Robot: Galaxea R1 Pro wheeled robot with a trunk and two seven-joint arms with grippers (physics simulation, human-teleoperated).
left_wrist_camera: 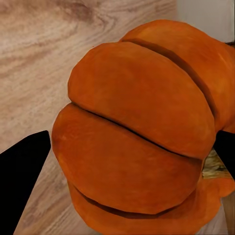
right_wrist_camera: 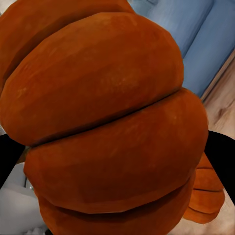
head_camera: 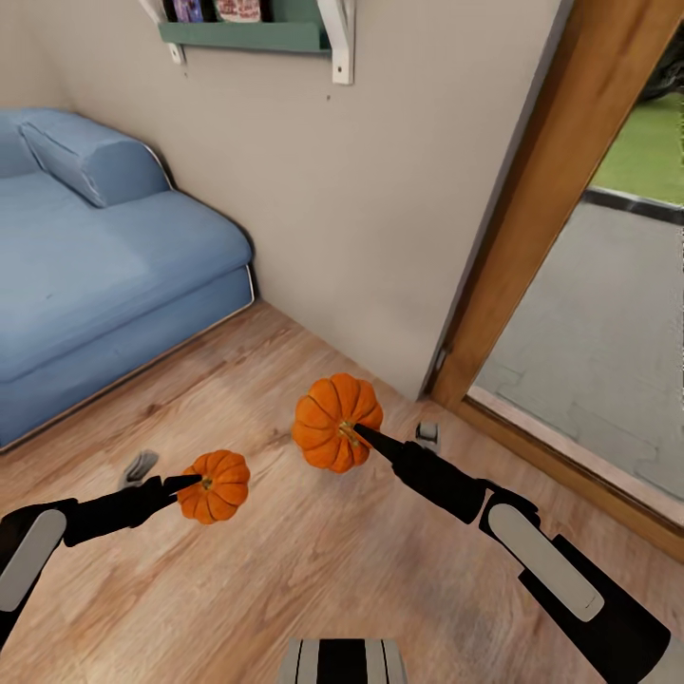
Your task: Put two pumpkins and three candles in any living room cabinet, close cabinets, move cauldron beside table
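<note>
The left gripper (head_camera: 198, 484) was closed on a pumpkin (head_camera: 215, 486), its dark fingers (left_wrist_camera: 22, 183) pressed against the ribbed orange sides in the left wrist view, where the fruit (left_wrist_camera: 142, 132) swelled between them. The right gripper (head_camera: 359, 433) likewise clamped the second pumpkin (head_camera: 336, 422), which looked larger in the head view and sat ahead of and to the right of the first; in the right wrist view its lobes (right_wrist_camera: 107, 122) bulged between the two black fingers (right_wrist_camera: 223, 161). Both pumpkins were held up off the wooden floor (head_camera: 313, 560), well apart from each other, each at the tip of its own arm. Below and around the grippers ran pale brown planks. Beyond the left gripper, farther out and to its left, stood a blue sofa (head_camera: 104, 275) with a bolster cushion, its base edged in a light trim. Straight ahead of both grippers rose a plain beige wall (head_camera: 380, 190). High on that wall hung a green shelf (head_camera: 256, 33) on white brackets, holding a few items too cropped to identify. Past the right gripper, to its right, a wooden door frame (head_camera: 532, 218) slanted upward, and through the opening lay grey paving (head_camera: 598, 332) and a patch of green.
</note>
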